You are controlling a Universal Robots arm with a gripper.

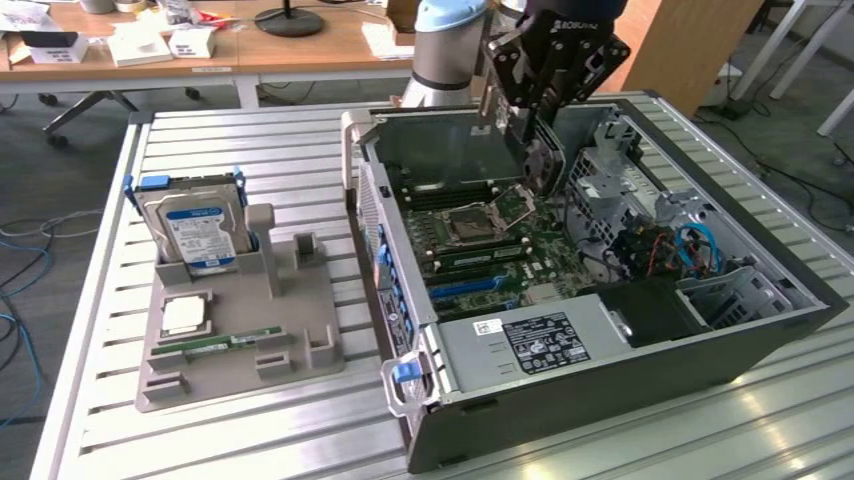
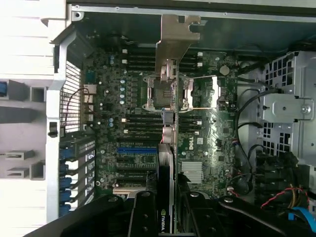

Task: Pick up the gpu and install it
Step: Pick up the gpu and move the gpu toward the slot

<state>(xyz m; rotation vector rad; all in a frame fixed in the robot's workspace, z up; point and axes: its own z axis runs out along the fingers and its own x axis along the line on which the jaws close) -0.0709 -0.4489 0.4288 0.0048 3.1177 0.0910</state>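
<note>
Gpu (image 2: 167, 163) held over open case (image 1: 747, 340).
Jaws clamped on its upper edge; card hangs edge-down above the motherboard (image 2: 133, 98), likely so its connector meets the expansion slots (image 2: 136, 148).

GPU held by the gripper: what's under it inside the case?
Under the thin black gpu with its silvery bracket, clamped in the gripper, lies the green motherboard: open CPU socket, black memory slots, blue slot. The strip straight beneath the card's edge is covered.
</note>
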